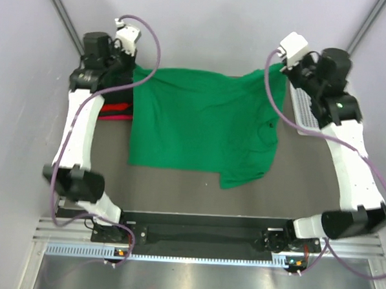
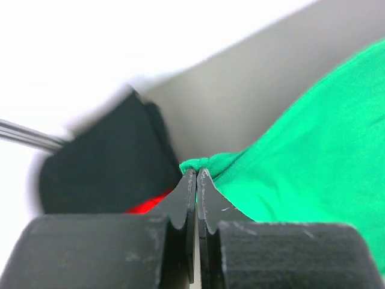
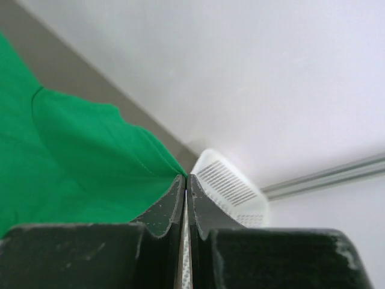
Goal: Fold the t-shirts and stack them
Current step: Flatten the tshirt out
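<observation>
The bright green t-shirt hangs from my two raised grippers over the middle of the table, its near right corner folded under. My left gripper is shut on its far left corner; the left wrist view shows the pinched cloth at the gripper's tips. My right gripper is shut on the far right corner; the right wrist view shows the green edge running into its tips. The black t-shirt sits folded on the red one, partly hidden under my left arm.
The white mesh basket stands at the right edge of the table, just beyond my right gripper, and shows in the right wrist view. Walls close in at the back and on both sides.
</observation>
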### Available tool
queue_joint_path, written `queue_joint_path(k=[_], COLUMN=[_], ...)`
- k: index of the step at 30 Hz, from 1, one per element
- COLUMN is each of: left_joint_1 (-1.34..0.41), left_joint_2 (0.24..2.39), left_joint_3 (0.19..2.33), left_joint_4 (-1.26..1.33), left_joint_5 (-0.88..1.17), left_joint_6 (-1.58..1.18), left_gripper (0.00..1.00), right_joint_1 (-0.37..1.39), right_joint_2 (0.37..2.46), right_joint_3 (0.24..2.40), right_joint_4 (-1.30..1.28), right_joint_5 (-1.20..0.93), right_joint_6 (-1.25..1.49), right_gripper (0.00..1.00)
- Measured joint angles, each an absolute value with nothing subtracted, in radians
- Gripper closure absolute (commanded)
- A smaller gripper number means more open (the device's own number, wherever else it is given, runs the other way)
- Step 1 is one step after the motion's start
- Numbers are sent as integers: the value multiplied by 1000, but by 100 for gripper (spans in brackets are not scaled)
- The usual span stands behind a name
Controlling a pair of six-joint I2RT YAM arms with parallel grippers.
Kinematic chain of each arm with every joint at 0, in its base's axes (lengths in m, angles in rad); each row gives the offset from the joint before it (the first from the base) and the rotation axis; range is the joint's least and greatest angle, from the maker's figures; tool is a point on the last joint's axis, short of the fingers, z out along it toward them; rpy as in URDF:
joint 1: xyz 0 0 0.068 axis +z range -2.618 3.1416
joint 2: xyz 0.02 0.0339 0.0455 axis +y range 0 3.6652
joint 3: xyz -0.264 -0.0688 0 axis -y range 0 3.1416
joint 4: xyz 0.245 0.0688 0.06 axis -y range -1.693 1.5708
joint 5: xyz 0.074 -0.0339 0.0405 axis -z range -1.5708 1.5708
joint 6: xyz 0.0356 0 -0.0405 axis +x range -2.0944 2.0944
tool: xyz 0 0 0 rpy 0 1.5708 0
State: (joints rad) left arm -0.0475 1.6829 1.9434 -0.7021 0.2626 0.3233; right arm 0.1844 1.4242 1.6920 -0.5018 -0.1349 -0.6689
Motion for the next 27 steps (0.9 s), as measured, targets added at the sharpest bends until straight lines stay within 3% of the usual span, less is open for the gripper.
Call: queue_joint_path(k=[6, 14, 27], left_joint_1=[-48, -48, -48], left_joint_2=[1354, 1091, 863], left_joint_3=[1793, 1740, 1934], left_joint_4=[-682, -775, -853], left_joint_5=[273, 281, 272], left_joint_6=[336, 371, 396], left_gripper=[100, 100, 100], right_joint_1=[185, 184, 84], right_joint_2=[1197, 928, 756], right_joint_3=[1718, 1747, 2170], right_joint_4=[-539, -727, -889], right_joint_5=[-142, -204, -277], right_joint_6=[-649, -641, -623], right_gripper=[100, 100, 100])
